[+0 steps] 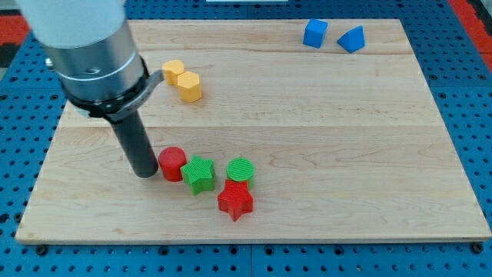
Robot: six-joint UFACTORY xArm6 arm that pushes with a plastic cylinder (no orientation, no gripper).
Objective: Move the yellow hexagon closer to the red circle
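My tip (145, 174), a bare rod with no pincer to open or close, stood beside the red circle (171, 163) at lower left, so it should go behind the yellow hexagon (189, 86) in the upper left and push it gently down.

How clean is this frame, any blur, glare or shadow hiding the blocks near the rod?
Camera view: evenly lit, no glare on the board; blocks sharp, with only soft, short shadows. The arm's big grey housing at the view's top left looks slightly soft and hides that board corner. My tip sits just left of the red circle; yellow hexagon is unobstructed.
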